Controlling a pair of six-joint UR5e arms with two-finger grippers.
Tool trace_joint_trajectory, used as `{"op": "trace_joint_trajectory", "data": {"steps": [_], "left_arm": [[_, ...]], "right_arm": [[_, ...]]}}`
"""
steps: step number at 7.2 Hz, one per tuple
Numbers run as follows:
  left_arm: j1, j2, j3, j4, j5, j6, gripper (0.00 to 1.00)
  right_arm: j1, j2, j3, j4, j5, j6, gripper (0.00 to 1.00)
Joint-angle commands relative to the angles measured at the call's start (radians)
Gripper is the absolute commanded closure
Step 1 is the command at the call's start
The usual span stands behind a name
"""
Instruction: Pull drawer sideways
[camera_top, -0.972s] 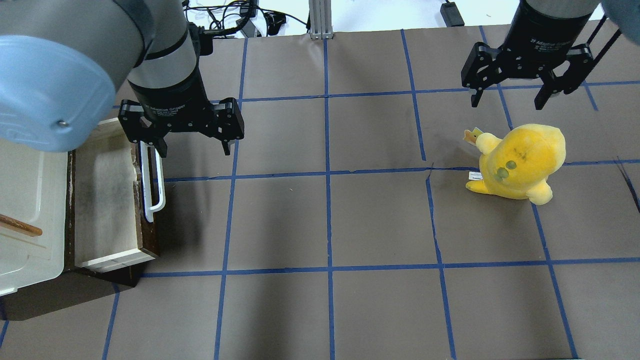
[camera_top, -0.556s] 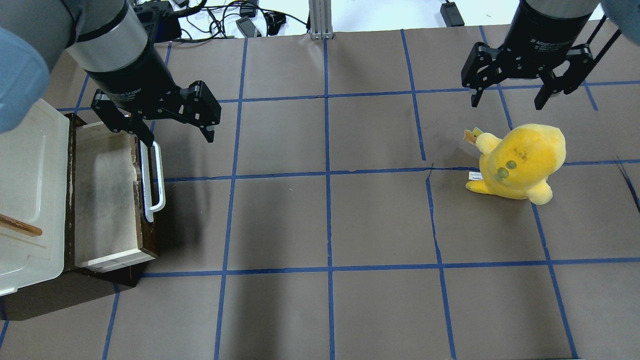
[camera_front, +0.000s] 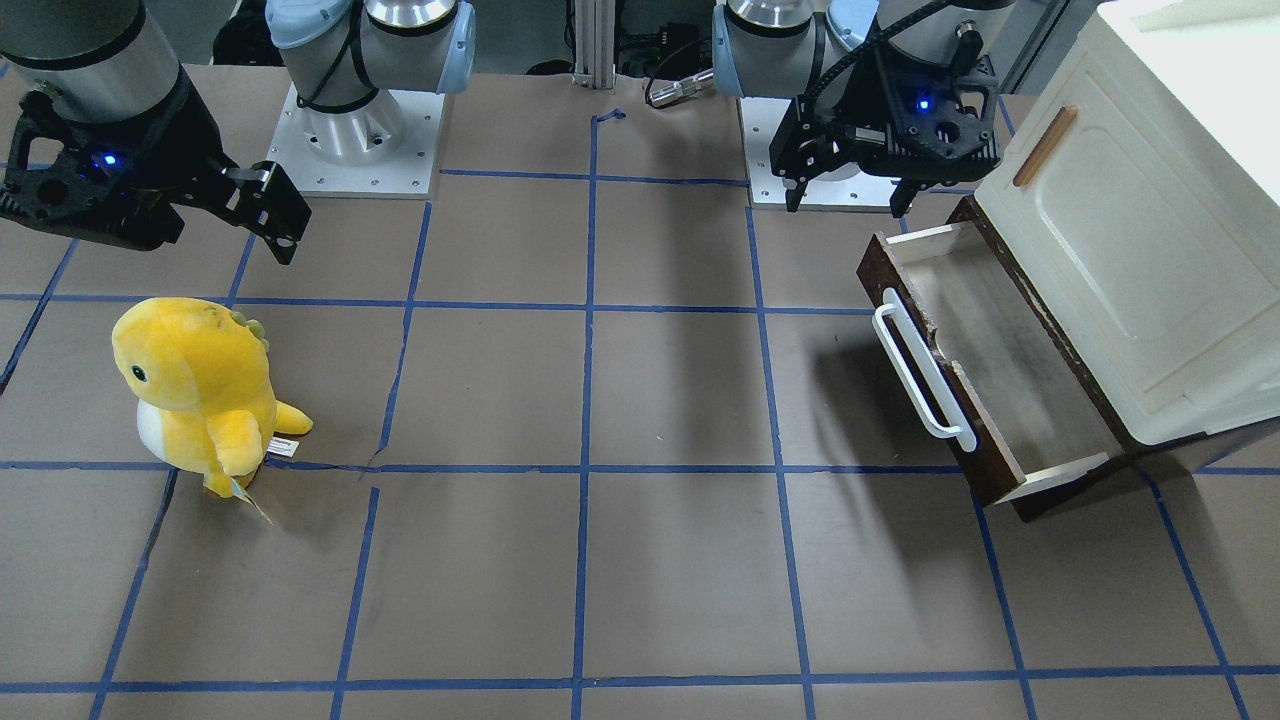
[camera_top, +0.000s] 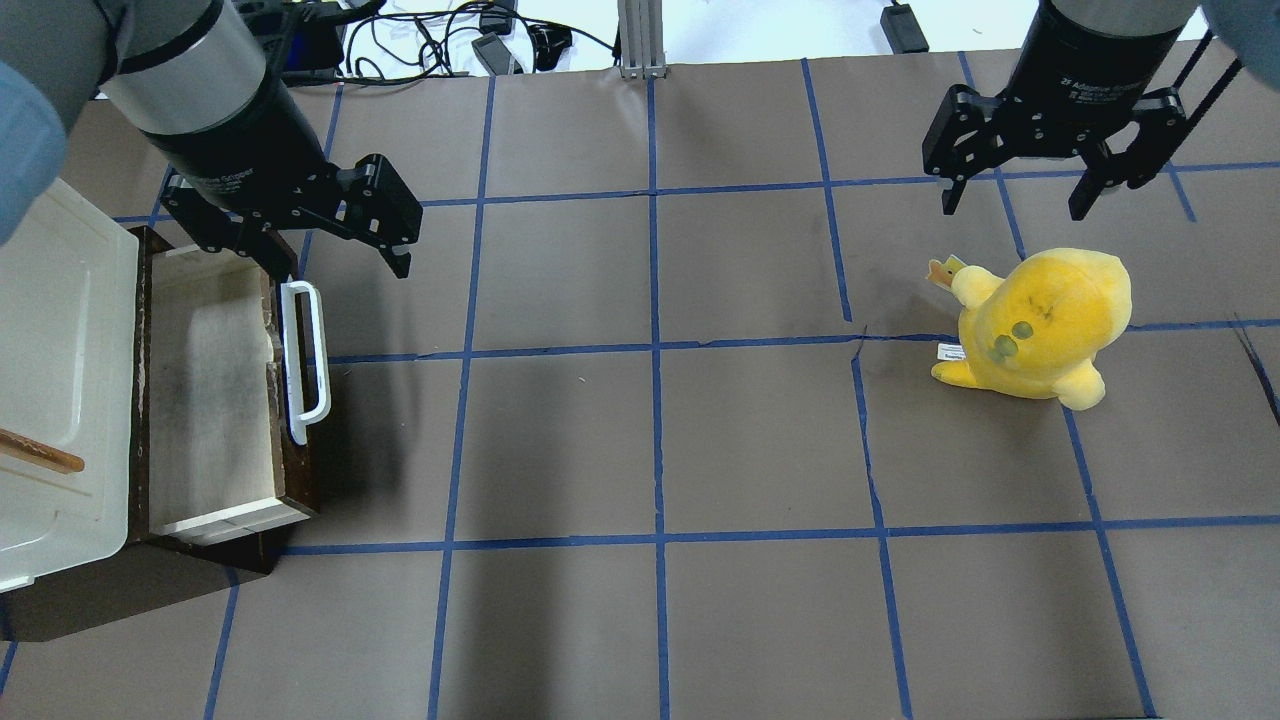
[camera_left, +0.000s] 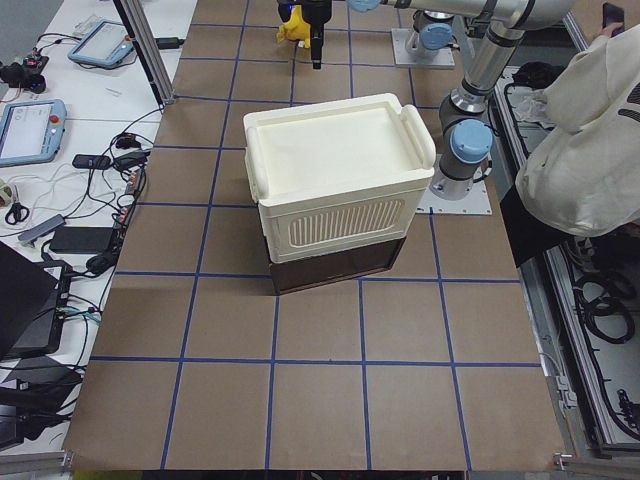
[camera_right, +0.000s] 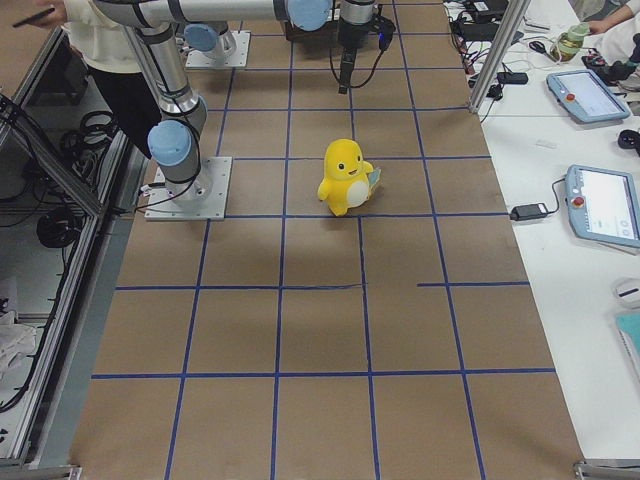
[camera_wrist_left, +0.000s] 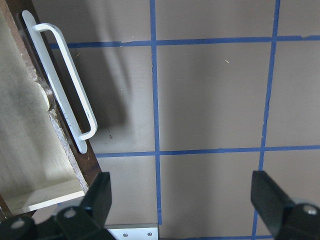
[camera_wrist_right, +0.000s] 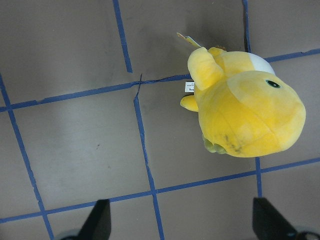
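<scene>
We note the drawer (camera_top: 210, 400) standing well out from under the cream cabinet (camera_top: 60, 380) at the left edge of the surface (camera_top: 650, 450), its pale floor bare and its white handle (camera_top: 305, 360) free of any grip. The left pincer (camera_top: 345, 270) hangs wide and empty just off the handle's far end, and the right pincer (camera_top: 1012, 205), equally wide and empty, hovers above a yellow plush toy (camera_top: 1040, 325), well apart from the drawer. We judge the pull essentially done; whether the drawer has travel left we cannot tell.
</scene>
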Motion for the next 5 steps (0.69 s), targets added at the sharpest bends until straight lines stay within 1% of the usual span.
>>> {"op": "trace_joint_trajectory", "data": {"steps": [1,2,3,5], "left_arm": [[0.000,0.001,-0.012,0.057,0.000,0.000,0.00],[0.000,0.001,-0.014,0.065,0.002,0.000,0.00],[0.000,-0.002,-0.018,0.100,0.002,0.003,0.00],[0.000,-0.002,-0.017,0.104,0.003,0.000,0.00]], "right_arm": [[0.000,0.000,0.000,-0.001,0.000,0.000,0.00],[-0.002,0.000,0.000,-0.001,0.000,0.000,0.00],[0.000,0.000,0.000,0.001,0.000,0.000,0.00],[0.000,0.000,0.000,-0.001,0.000,0.000,0.00]]}}
